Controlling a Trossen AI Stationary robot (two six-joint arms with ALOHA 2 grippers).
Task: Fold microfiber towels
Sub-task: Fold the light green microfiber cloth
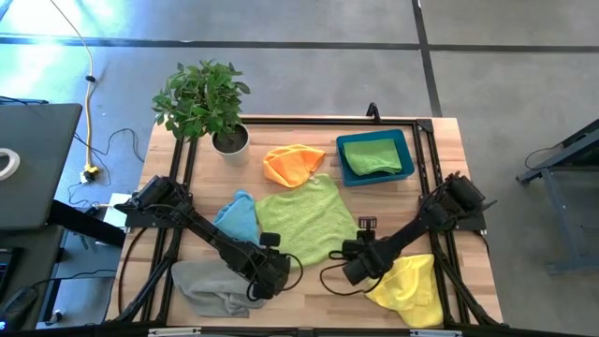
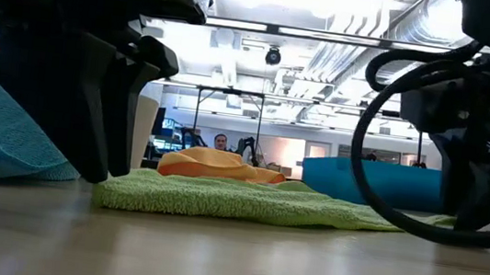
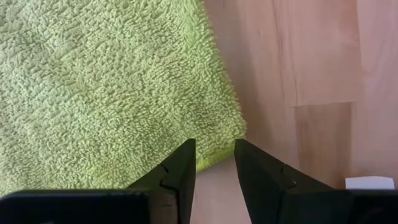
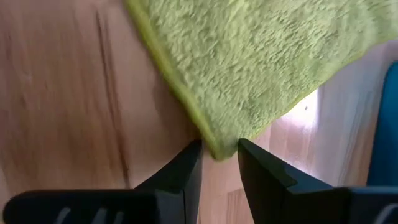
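While the lime green towel lies flat at centre frame of the high view, six towels show and both grippers sit at its lower corners. Low view: towel flat on the tabletop. Left wrist view: left gripper, fingers parted, straddles a corner; pinch hem squarely. Right wrist view: right gripper, parted, likewise; lift evenly.
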